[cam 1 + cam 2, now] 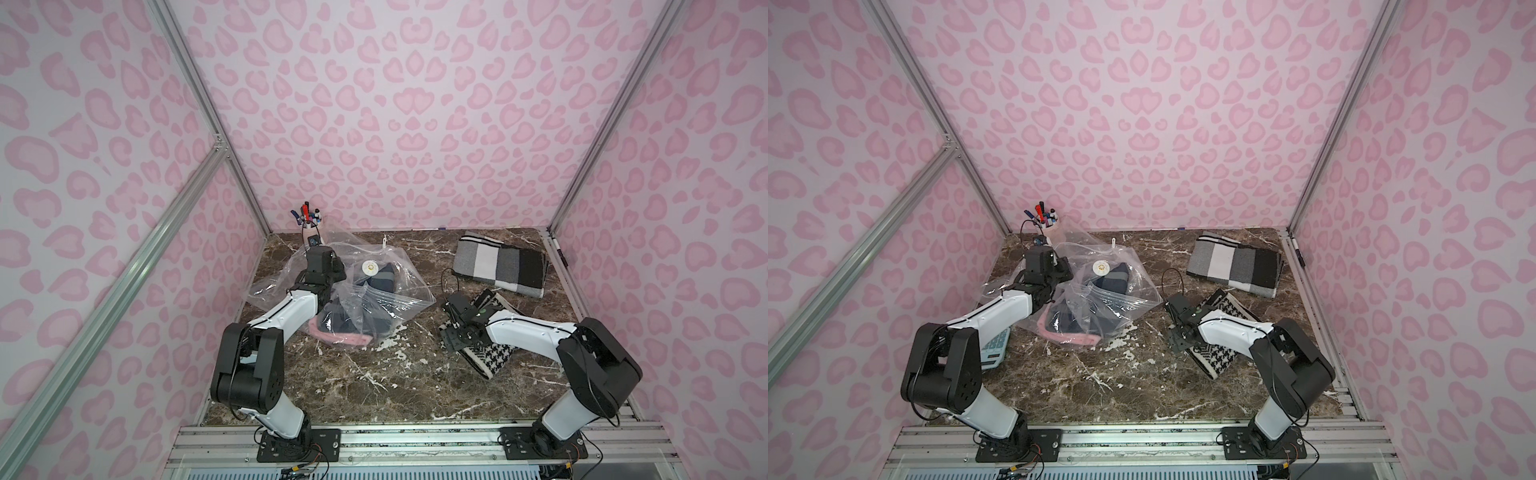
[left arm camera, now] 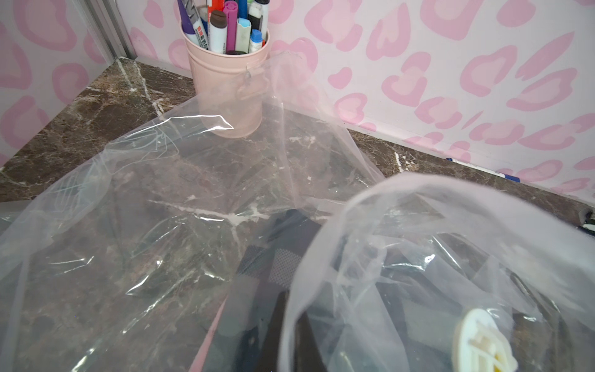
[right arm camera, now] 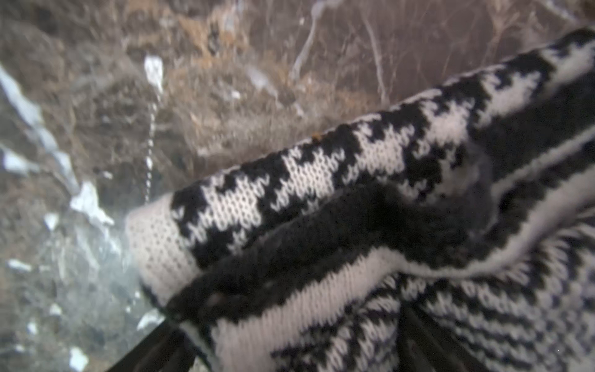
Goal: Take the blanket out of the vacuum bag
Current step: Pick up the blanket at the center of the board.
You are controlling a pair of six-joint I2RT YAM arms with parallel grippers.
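The clear vacuum bag (image 1: 374, 299) (image 1: 1121, 305) lies crumpled at the back left of the marble table, its round white valve cap (image 1: 370, 267) (image 2: 479, 341) on top. A dark blue blanket (image 1: 353, 324) (image 2: 267, 267) with a pink edge lies inside it. My left gripper (image 1: 336, 272) (image 1: 1064, 271) is at the bag's upper fold, shut on the plastic, which stands raised close to the left wrist camera. My right gripper (image 1: 451, 336) (image 3: 286, 348) is low over a black-and-white houndstooth blanket (image 1: 494, 357) (image 3: 322, 167) outside the bag. Its fingers stand wide apart with a bunched fold between them.
A grey, white and black checked blanket (image 1: 498, 266) lies folded at the back right. A pink cup of markers (image 1: 309, 228) (image 2: 225, 80) stands in the back left corner, touching the bag. A calculator (image 1: 994, 351) lies under the left arm. A small white slider clip (image 1: 384, 241) sits behind the bag.
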